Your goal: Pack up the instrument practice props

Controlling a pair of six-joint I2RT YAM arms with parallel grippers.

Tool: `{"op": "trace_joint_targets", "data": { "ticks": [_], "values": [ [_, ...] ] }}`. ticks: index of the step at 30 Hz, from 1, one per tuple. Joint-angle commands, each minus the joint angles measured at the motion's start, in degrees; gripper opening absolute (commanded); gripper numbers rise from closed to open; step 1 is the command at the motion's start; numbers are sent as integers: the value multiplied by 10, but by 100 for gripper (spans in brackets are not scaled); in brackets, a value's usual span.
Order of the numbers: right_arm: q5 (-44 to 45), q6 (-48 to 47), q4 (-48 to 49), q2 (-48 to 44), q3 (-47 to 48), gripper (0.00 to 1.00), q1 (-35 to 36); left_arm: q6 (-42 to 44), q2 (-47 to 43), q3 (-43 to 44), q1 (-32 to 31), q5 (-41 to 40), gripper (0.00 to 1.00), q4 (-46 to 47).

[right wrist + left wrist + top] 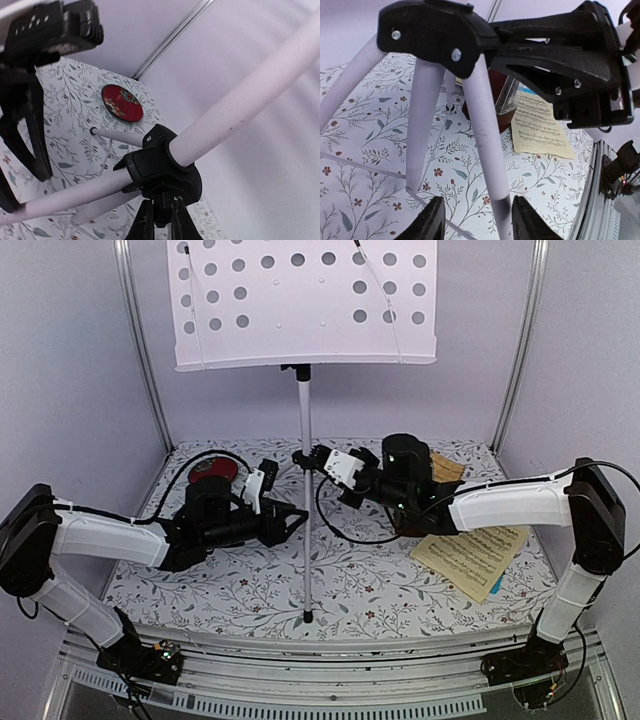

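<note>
Left gripper [479, 202] sits lowest in its wrist view, jaws spread astride one white leg [487, 150] of the stand [304, 440]. The leg runs close by the right-hand finger and clear of the other. That leg and two more fan out from a black hub [160, 170], and the right gripper [161, 205] pinches the hub's underside, fingers pressed nearly together.

From above, the stand is upright at mid-table. Its thin pole rises to the white perforated desk [300, 300], which hides part of the back wall, and one foot is planted near the front edge. Both arms reach in and meet at the pole, the right one higher.

Behind the legs a dark brown metronome [492, 82] is mostly blocked by the right gripper. Cream sheets [470, 552] lie flat at the right, a blue edge showing beneath them. A red disc [210, 478] lies at the back left on the floral table [380, 590].
</note>
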Motion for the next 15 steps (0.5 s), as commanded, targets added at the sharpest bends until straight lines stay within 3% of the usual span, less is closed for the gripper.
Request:
{"op": "trace_joint_targets", "data": {
  "ticks": [1,7,11,13,15],
  "values": [
    [125,-225,1,16,23,3,1,-1,-14,4,-4,-7,48,8],
    [185,-402,63,46,17,2,8,2,-23,-2,-3,-10,48,4],
    [179,-435,82,44,18,4,8,2,-24,-3,-4,-10,48,5],
    [164,-412,81,36,20,12,10,1,-25,-5,-4,-10,49,6],
    [144,-353,81,19,19,28,11,0,-28,-6,-4,-13,50,7]
  ]
}}
